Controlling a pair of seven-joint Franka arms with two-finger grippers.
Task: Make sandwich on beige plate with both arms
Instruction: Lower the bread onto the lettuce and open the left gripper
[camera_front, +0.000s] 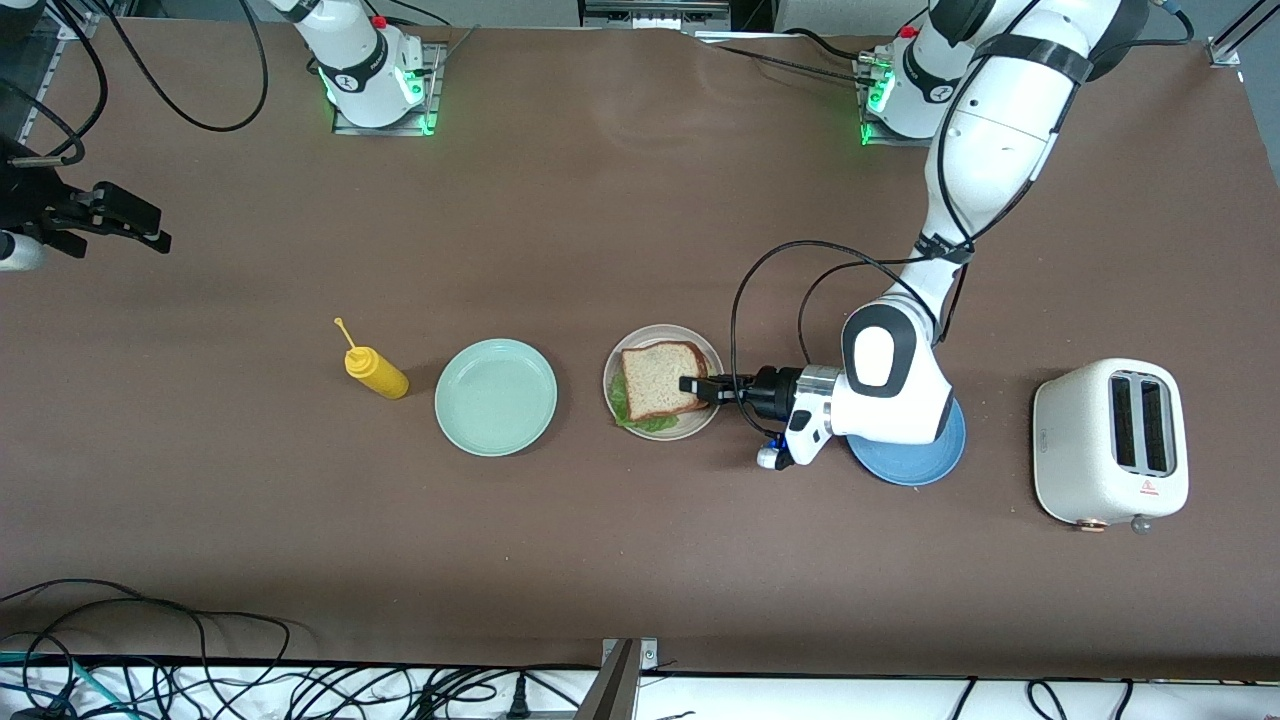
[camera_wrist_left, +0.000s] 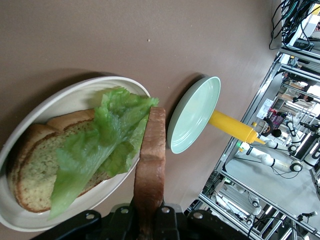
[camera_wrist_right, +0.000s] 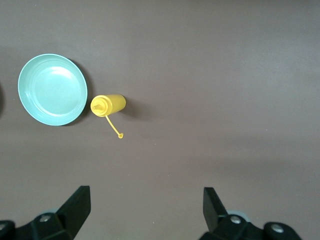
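Left end effector (camera_front: 697, 386) gripping top bread slice (camera_front: 660, 378), over beige plate (camera_front: 700, 345)

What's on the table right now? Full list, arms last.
beige plate: 1, pale beige, mid-table, between the mint plate and the blue plate
bread slices: 2, tan with brown crust; lower slice on the beige plate, top slice held over it
lettuce: 1, green, on the lower slice
mint plate: 1, mint green, beside the beige plate
squeeze bottle: 1, yellow, beside the mint plate, toward the right arm's end
blue plate: 1, blue, partly under the left arm
toaster: 1, white, at the left arm's end
left gripper: black, shut on top slice, over the beige plate
right gripper: black, open, waiting
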